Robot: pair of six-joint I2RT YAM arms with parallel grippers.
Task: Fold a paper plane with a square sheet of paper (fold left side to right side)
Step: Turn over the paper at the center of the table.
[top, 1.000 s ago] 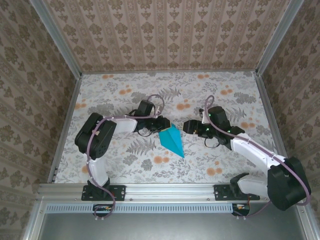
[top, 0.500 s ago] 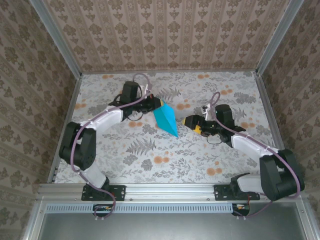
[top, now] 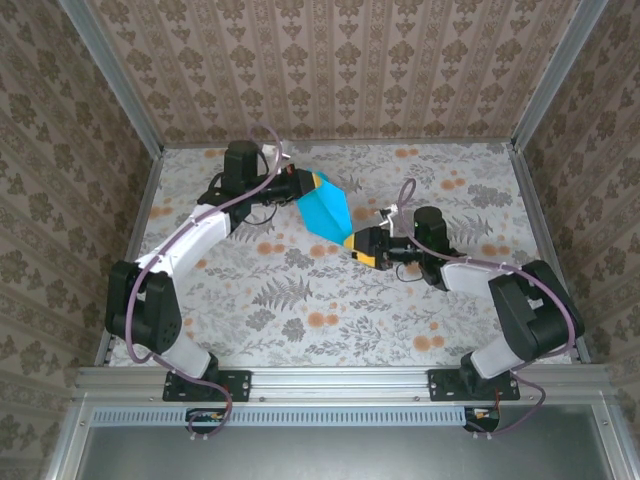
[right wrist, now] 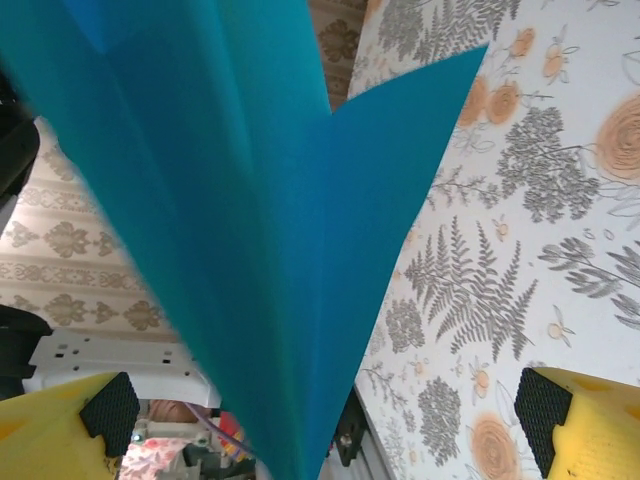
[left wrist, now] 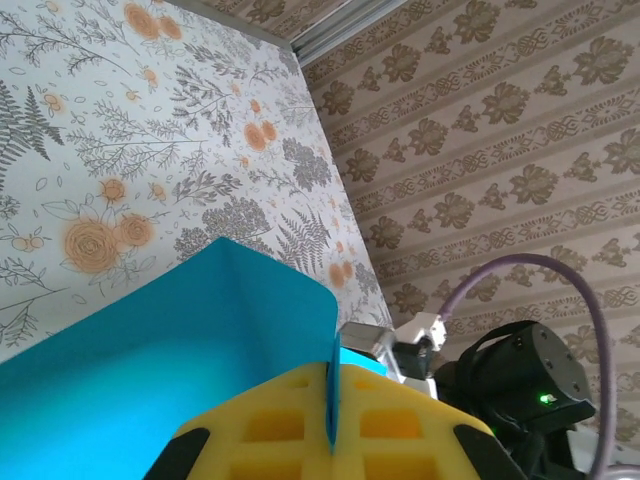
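The turquoise-blue paper (top: pixel 325 208), folded into a narrow pointed paper plane shape, hangs above the far middle of the table. My left gripper (top: pixel 303 184) is shut on its wide upper-left end; in the left wrist view the paper's edge (left wrist: pixel 150 340) stands pinched between the yellow pads (left wrist: pixel 260 430). My right gripper (top: pixel 357 245) is open at the lower pointed tip. In the right wrist view the paper (right wrist: pixel 230 200) runs down between the wide-apart fingertips (right wrist: pixel 545 405) without touching them.
The floral tablecloth (top: pixel 300 300) lies under both arms. Patterned walls and aluminium frame posts (top: pixel 140 120) close in the back and sides. The right arm's wrist (left wrist: pixel 520 380) sits just behind the paper in the left wrist view.
My left gripper has carried the paper up and towards the far left. The right gripper has opened wide and moved left until the paper's tip stands between its fingers.
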